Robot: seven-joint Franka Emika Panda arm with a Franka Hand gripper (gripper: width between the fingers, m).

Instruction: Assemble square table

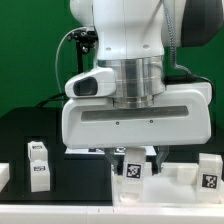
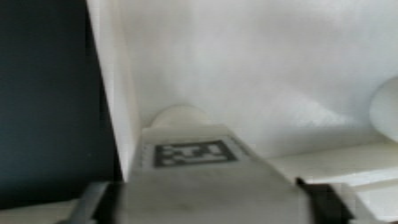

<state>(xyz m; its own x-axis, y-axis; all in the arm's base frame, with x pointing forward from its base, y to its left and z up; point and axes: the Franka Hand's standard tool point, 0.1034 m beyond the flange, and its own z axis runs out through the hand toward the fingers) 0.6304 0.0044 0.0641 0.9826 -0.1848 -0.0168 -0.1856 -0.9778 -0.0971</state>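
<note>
At a corner of the white top, the exterior view shows the gripper point(image 1: 133, 160) closing around a tagged white leg point(image 1: 132, 171). Two more legs are well apart from it on the exterior view's left, and a fourth leg point(image 1: 210, 172) on the right. Closer, the wrist view shows fingers point(image 2: 98, 205) at that leg's sides, with the white square top point(image 2: 249, 60) just behind it.

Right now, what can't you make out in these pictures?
Exterior view: the arm housing hides the upper parts of the gripper fingers beside the tagged leg.
Wrist view: blur and the frame edge leave unclear whether the fingers touch that leg.
Wrist view: a round white shape, cut off at the edge, unidentifiable.
</note>
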